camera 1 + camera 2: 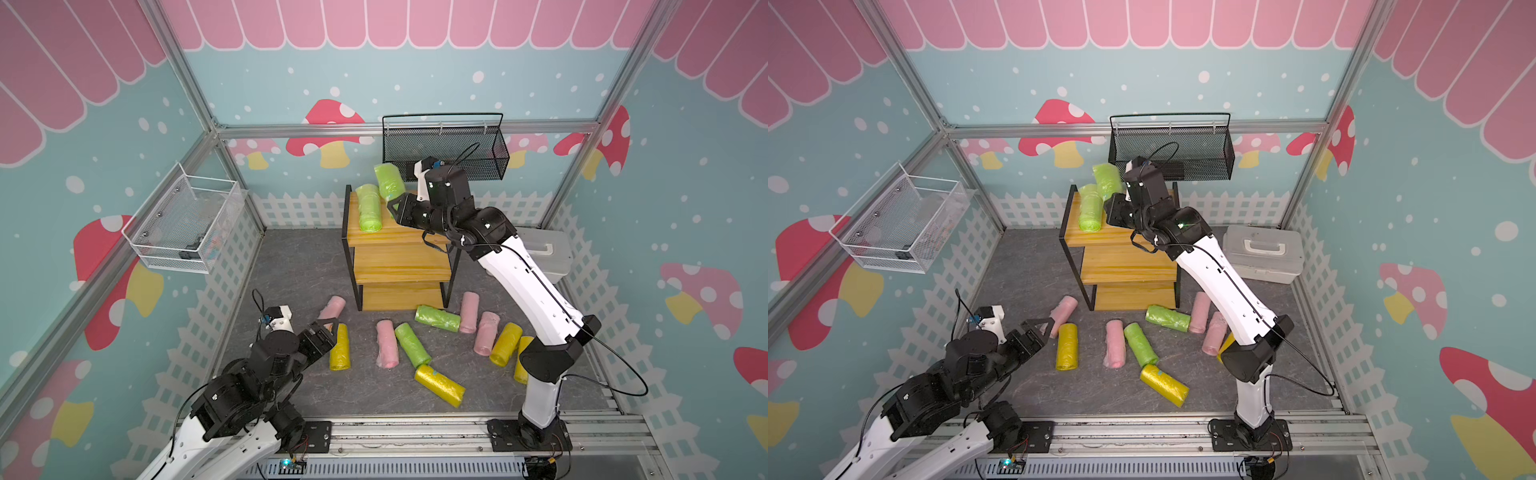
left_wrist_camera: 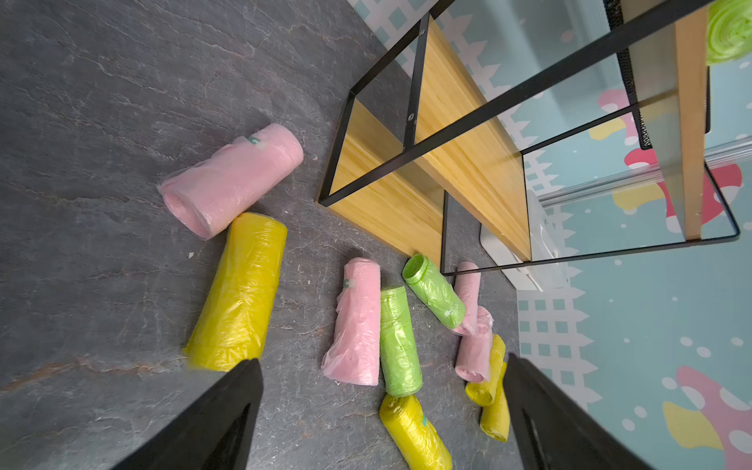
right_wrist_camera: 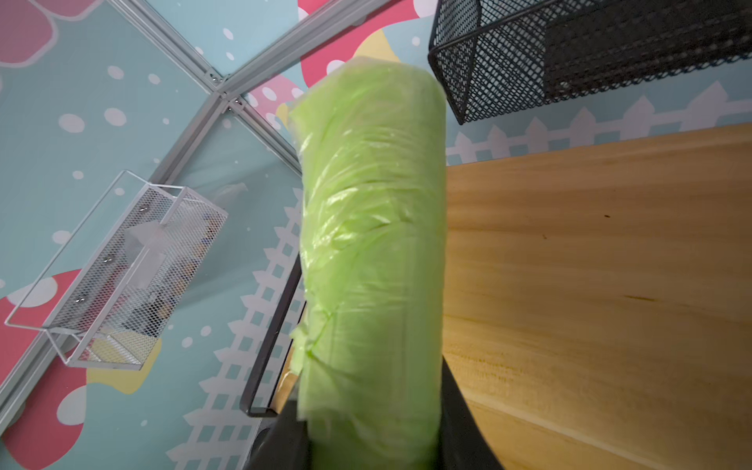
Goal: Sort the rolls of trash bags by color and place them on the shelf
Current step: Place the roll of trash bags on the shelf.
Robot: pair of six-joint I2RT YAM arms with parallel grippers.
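Note:
The shelf stands mid-floor with one lime green roll lying on its top board. My right gripper is shut on a second green roll, held tilted above the top board's back, next to the first. Pink, yellow and green rolls lie scattered on the floor in front of the shelf, among them a pink one and a yellow one. My left gripper hovers open and empty just left of those two.
A black mesh basket hangs on the back wall just behind the held roll. A white wire basket hangs on the left wall. A grey plastic box sits on the floor right of the shelf.

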